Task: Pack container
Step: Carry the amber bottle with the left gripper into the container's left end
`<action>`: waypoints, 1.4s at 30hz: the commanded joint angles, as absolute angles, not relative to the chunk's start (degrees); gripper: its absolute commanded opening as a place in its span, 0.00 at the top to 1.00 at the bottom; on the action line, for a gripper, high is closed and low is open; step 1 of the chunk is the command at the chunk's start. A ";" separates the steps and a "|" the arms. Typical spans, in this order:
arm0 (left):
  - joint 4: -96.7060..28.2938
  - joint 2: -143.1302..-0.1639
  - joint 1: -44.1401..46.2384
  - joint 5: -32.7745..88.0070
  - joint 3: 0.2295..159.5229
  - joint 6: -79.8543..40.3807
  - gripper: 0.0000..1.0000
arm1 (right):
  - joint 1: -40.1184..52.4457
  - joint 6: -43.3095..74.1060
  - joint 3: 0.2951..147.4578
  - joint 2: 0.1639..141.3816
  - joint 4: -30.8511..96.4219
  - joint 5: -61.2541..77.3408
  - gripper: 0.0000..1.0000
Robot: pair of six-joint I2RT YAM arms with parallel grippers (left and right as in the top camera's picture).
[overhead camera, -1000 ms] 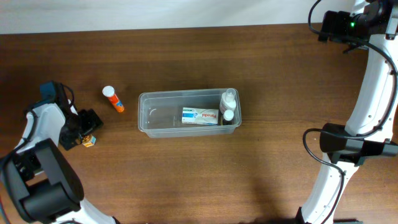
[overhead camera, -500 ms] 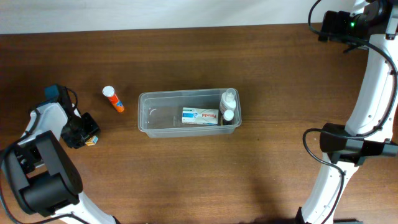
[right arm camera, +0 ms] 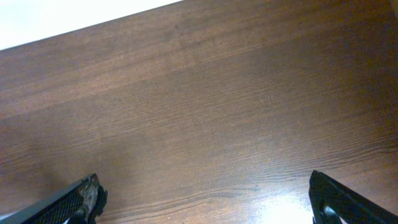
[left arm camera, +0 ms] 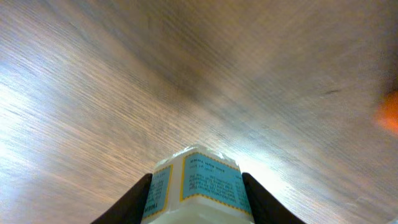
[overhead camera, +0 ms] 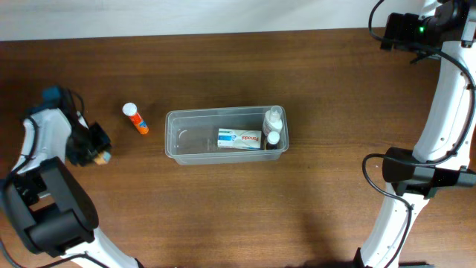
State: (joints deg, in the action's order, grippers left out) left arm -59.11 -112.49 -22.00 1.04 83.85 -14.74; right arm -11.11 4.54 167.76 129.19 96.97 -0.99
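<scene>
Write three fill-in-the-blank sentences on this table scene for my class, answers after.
1. The container holds one box and ____ small bottles.
2. The tube lying outside it is ____ with a white cap.
3. The left gripper clamps a blue-labelled item; the right gripper is ____.
Answers: two, orange, open.

Wood table (overhead camera: 223, 208) w/ container (overhead camera: 192, 140), orange bottle (overhead camera: 135, 119)
</scene>
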 commanded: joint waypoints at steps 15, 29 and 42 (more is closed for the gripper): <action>-78.24 -111.77 -14.87 1.26 119.98 -1.54 0.58 | -11.29 4.95 167.78 128.77 97.32 -0.67 0.02; -79.20 -112.44 6.63 -2.57 125.12 2.87 0.57 | -11.29 4.95 167.78 128.77 97.32 -0.67 0.02; -79.22 -115.57 12.01 -2.76 116.64 0.69 0.57 | -11.29 4.95 167.78 128.77 97.32 -0.67 0.02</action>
